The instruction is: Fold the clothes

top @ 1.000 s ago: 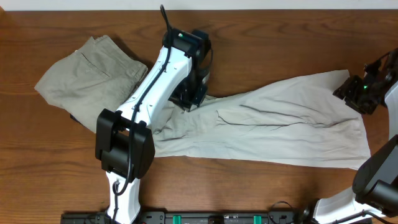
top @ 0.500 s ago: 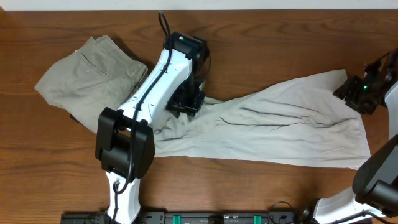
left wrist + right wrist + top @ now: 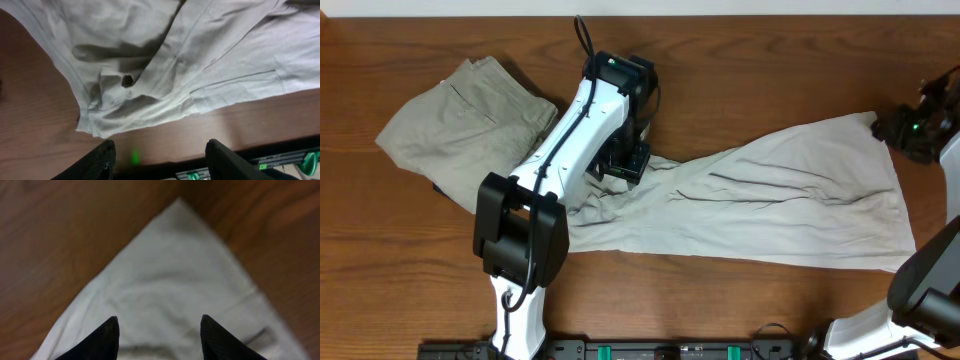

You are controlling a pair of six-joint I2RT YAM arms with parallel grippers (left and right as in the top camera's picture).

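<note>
The clothes, one pale off-white T-shirt (image 3: 770,200), lie wrinkled and stretched out from the table's middle to its right side. My left gripper (image 3: 623,165) hovers over the shirt's bunched left end, open. In the left wrist view the crumpled hem (image 3: 130,100) lies ahead of the left gripper (image 3: 160,152), with only bare wood between its fingers. My right gripper (image 3: 895,128) stands open at the shirt's far right corner. From the right wrist, that pointed corner (image 3: 170,275) spreads under the right gripper (image 3: 159,327), and nothing is pinched.
A darker khaki garment (image 3: 460,125) lies crumpled at the back left, partly under the left arm. A black rail with green parts (image 3: 650,350) runs along the table's front edge. Bare wooden table (image 3: 800,70) shows behind the shirt.
My left gripper has opened, let go of the shirt's left end and drawn back slightly. The right gripper has shifted a little toward the back right, off the shirt's corner.
</note>
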